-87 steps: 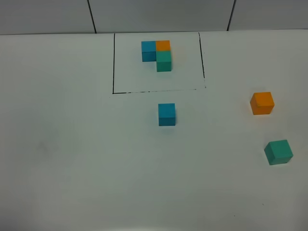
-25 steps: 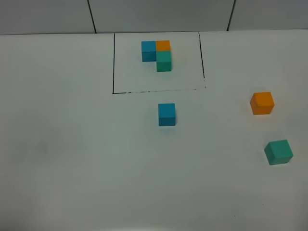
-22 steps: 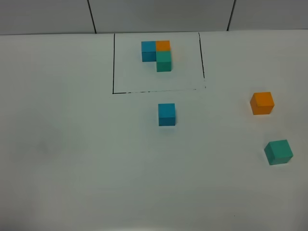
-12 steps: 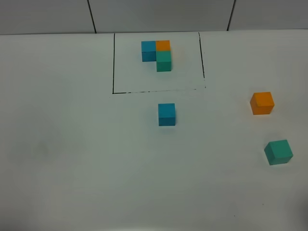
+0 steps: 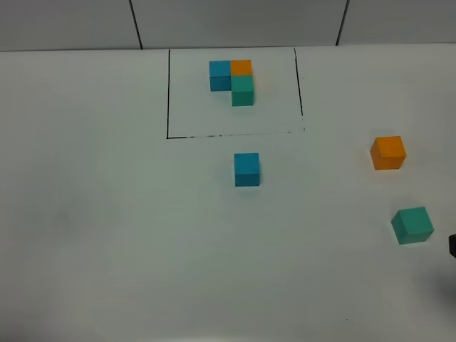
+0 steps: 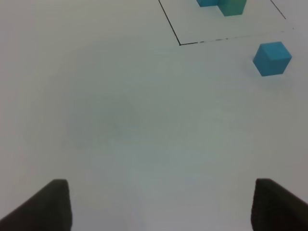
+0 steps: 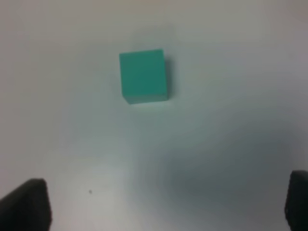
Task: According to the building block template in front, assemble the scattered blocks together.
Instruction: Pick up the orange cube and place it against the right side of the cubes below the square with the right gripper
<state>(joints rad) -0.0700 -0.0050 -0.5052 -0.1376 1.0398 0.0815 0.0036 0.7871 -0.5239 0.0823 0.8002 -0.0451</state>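
Observation:
The building block template (image 5: pixel 234 80) is a blue, orange and teal-green L-shaped cluster inside a thin black rectangle at the back of the table. The loose blue cube (image 5: pixel 246 169) sits just in front of the frame. It also shows in the left wrist view (image 6: pixel 272 58). The loose orange cube (image 5: pixel 388 152) and the loose teal-green cube (image 5: pixel 412 225) lie at the right. My right gripper (image 7: pixel 161 204) is open and empty, with the teal-green cube (image 7: pixel 143 76) ahead of its fingertips. Only a dark tip (image 5: pixel 452 246) of it shows in the exterior view. My left gripper (image 6: pixel 166 207) is open and empty over bare table.
The white table (image 5: pixel 128 235) carries a black drawn frame line (image 5: pixel 168 92). A grey tiled wall (image 5: pixel 235 21) runs behind the table.
A dark part of the right arm has come into the exterior view at the right edge, next to the teal-green cube. The cubes have not moved.

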